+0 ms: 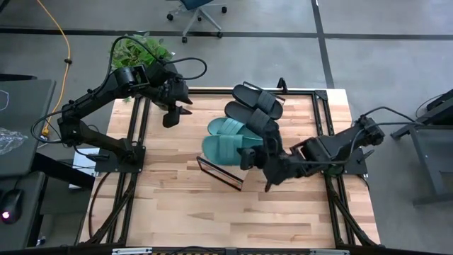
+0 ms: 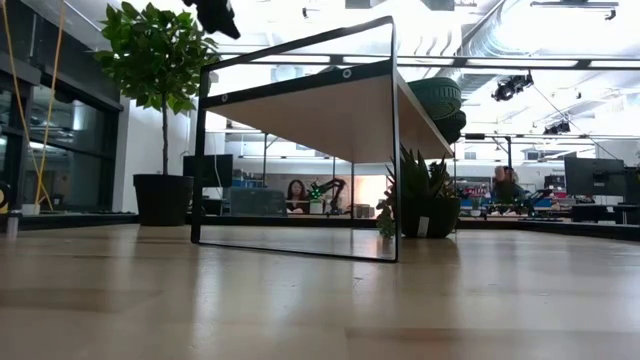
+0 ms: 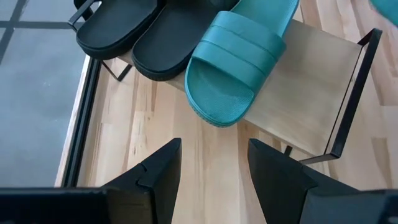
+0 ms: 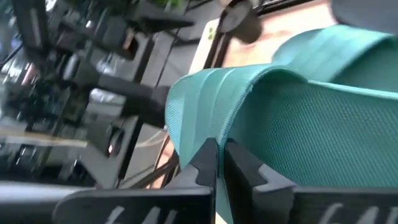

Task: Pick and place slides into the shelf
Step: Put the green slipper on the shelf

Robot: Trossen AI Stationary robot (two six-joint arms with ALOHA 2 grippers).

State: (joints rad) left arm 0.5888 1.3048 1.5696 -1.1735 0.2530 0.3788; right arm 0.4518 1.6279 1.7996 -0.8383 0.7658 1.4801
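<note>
From above we see the shelf (image 1: 230, 166) in the middle of the table (image 1: 177, 212) with two black slides (image 1: 255, 106) and two teal slides (image 1: 226, 138) on it, and the right gripper (image 1: 256, 157) at the nearer teal one. In the left wrist view the left gripper (image 3: 211, 165) hovers with fingers partly open, holding nothing. In the right wrist view the fingers (image 4: 208, 163) pinch the teal strap (image 4: 205, 112), so we should settle the slide flat before letting go.

No readable text, labels, brands, numbers or signs are seen in any view. The slides (image 1: 233, 138) and the shelf (image 3: 314, 93) are shown plain, with no markings that can be made out. Anything printed in the room behind the table is too small to be read.
</note>
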